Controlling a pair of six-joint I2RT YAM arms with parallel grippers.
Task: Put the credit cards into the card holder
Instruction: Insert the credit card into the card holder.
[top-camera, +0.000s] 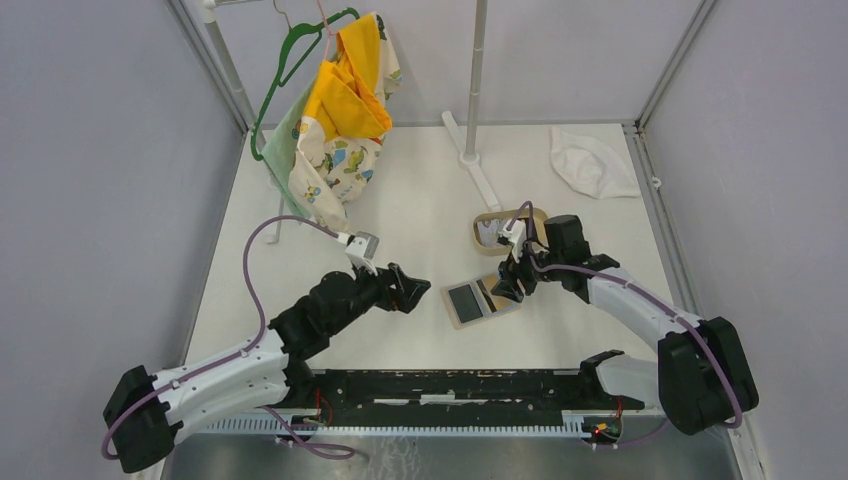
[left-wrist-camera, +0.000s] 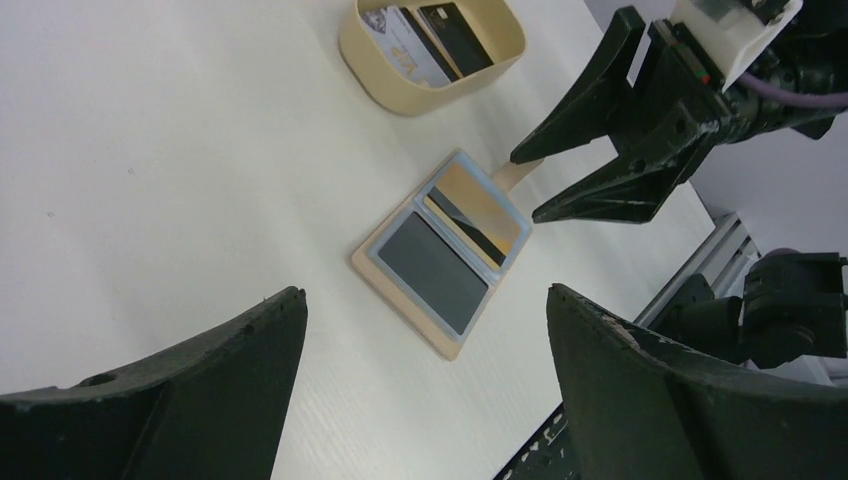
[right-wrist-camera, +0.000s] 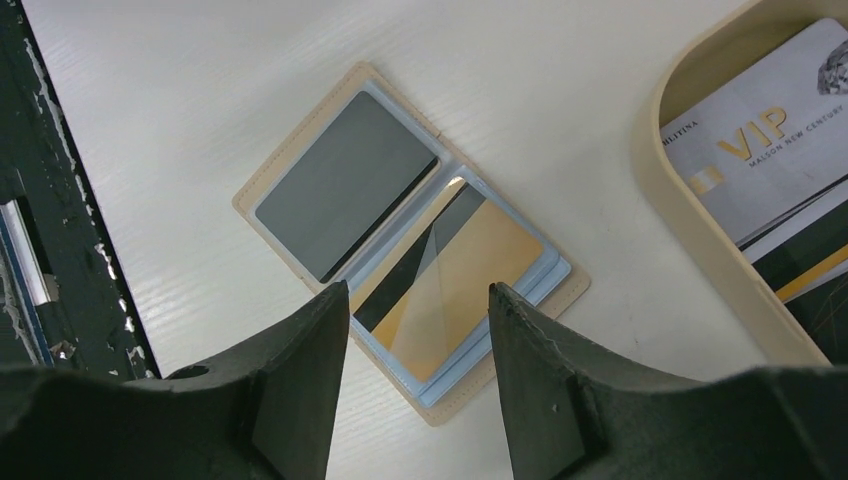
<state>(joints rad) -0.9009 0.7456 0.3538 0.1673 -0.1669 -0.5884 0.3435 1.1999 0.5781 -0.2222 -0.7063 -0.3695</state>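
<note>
so the left gripper (left-wrist-camera: 424, 291) hung wide open, empty. the card holder (right-wrist-camera: 405, 235) lay open flat mid-table, the right gripper (right-wrist-camera: 418, 300) above it, jaws apart, holding nothing. the credit cards (right-wrist-camera: 770, 150) in the tray (right-wrist-camera: 690, 220) looked thin, stiff and slick, so I'd pinch a long edge.

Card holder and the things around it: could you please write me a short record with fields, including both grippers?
card holder: lies open and flat on table
dark grey card: in one pocket
gold card: in the other pocket, under a clear sleeve
tray: beside the holder, holds white VIP card and dark card
left gripper: open, empty
right gripper: open, empty, above the holder
</note>
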